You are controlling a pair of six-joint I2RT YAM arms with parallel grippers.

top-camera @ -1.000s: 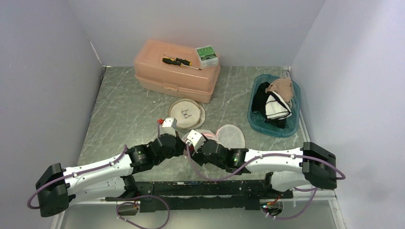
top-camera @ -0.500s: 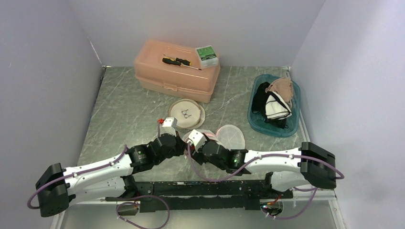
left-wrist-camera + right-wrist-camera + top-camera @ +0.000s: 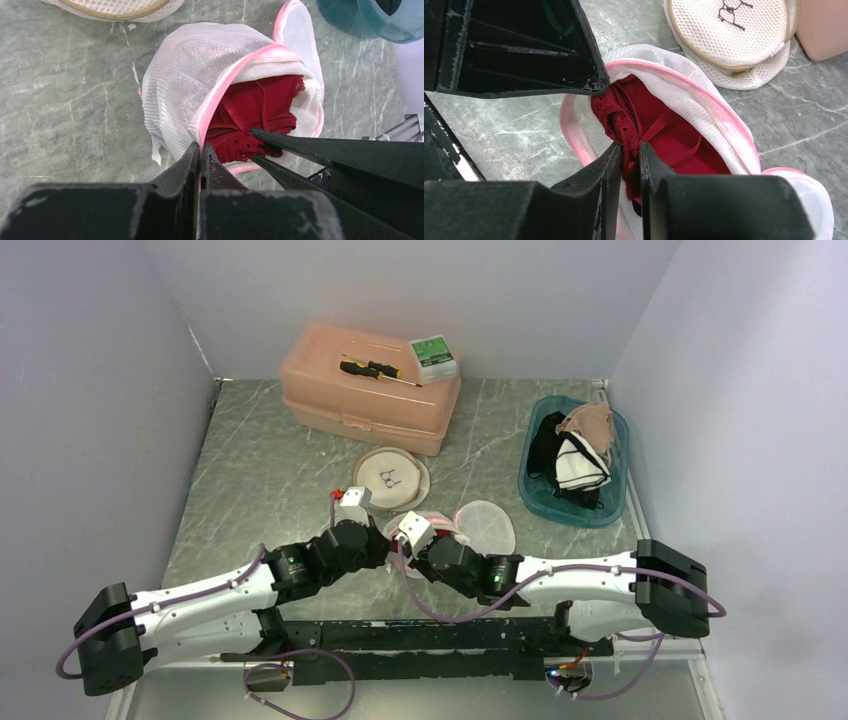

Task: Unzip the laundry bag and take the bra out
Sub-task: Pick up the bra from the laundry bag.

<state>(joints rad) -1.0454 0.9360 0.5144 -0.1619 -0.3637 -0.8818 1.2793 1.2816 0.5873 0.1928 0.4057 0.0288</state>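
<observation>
From the left wrist camera we see the left hand [image 3: 201,148] at the bottom edge, its two black fingers pressed together on the pink rim of the laundry bag [image 3: 182,65]. The bag is white mesh, lies on the grey marbled table [image 3: 65,100], and is unzipped, its mouth gaping toward us. The bra [image 3: 255,102], dark red with lace trim, fills the opening. The right hand [image 3: 254,145] reaches in from the right, one finger above and one below a fold of the lace. A round mesh pouch [image 3: 115,6] sits at the top edge and a teal tub [image 3: 380,20] in the top right corner.

From the right wrist camera we look along the right hand's fingers. They stand close together, pinching a bunch of red lace at the near lip of the bag. The left hand's tip meets the pink rim at upper left. The pouch, marked with a black line drawing, lies beyond, beside a pink box [image 3: 824,25].

From above, we see both arms meeting over the bag near the middle of the table; their fingertips are hidden under the wrists. The bag's round flap [image 3: 487,527] lies open to the right. The pink box stands at the back with a screwdriver [image 3: 375,369] and a small green box [image 3: 433,355] on top. The tub, at right, holds bundled garments [image 3: 578,455].
</observation>
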